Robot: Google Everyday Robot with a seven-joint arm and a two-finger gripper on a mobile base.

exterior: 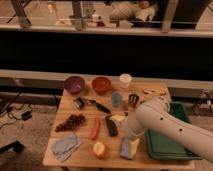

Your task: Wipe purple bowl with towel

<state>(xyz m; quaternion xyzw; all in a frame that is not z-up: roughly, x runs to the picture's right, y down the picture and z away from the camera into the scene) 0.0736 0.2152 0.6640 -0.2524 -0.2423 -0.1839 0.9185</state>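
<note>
The purple bowl (74, 84) stands at the table's back left corner. The towel (66, 145), a crumpled grey-blue cloth, lies at the front left corner. My white arm reaches in from the right and bends down over the front middle of the table. My gripper (129, 136) is at its lower end, well above a blue sponge (128, 149), far from both the towel and the bowl. The arm hides most of the gripper.
On the wooden table (82, 160) are an orange bowl (101, 84), white cup (125, 80), blue cup (116, 99), metal cup (133, 99), grapes (72, 122), a red pepper (95, 128), a black bar (111, 125), a peach (99, 149) and a green tray (169, 145) at the right.
</note>
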